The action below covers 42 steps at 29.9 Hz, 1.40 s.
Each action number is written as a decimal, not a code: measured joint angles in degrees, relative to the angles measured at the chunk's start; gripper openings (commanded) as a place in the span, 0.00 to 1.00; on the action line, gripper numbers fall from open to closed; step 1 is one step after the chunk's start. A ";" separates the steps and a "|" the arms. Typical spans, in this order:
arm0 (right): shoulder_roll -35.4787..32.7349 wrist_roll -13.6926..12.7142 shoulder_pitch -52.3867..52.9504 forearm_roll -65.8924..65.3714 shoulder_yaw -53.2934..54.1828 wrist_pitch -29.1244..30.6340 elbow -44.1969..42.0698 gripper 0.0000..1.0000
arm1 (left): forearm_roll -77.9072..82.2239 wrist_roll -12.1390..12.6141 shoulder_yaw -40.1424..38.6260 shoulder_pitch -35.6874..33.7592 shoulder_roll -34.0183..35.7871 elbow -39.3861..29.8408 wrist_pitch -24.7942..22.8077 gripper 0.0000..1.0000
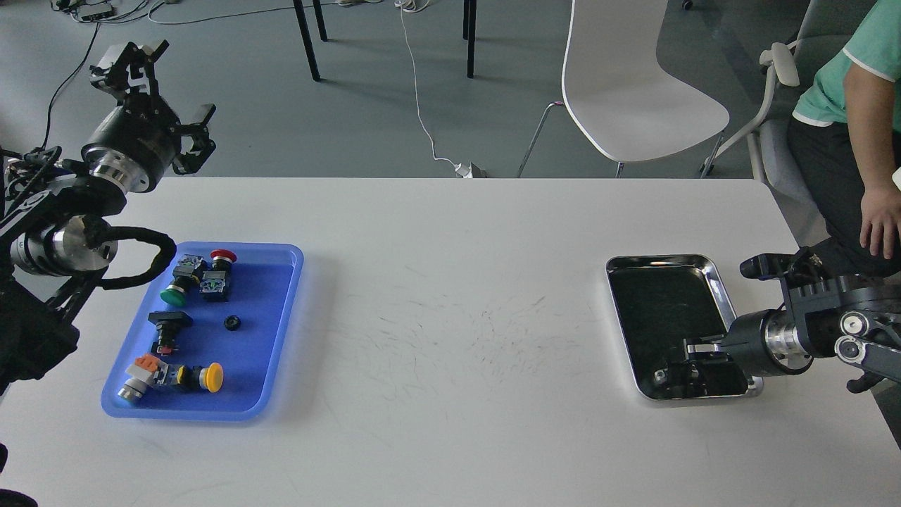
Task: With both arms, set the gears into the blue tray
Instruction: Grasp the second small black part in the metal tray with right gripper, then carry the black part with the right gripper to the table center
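The blue tray (262, 345) lies at the table's left and holds one small black gear (232, 323) near its middle, among several coloured push-button switches. My left gripper (163, 95) hangs open and empty above the table's far left corner, well behind the tray. My right gripper (684, 360) reaches low into the near right corner of the steel tray (662, 259). Its dark fingers merge with the tray's dark inside and their reflections. I see no gear between them, and no gear shows in the steel tray.
A white chair (633, 84) and black table legs stand behind the table. A seated person (862, 141) is at the far right, one hand close to my right arm. Faint scratches mark the table's middle.
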 measured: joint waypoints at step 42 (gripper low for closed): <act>36.93 7.11 9.89 33.81 0.67 -10.99 -12.54 0.02 | 0.08 0.04 0.17 -0.83 -0.61 0.00 1.29 0.98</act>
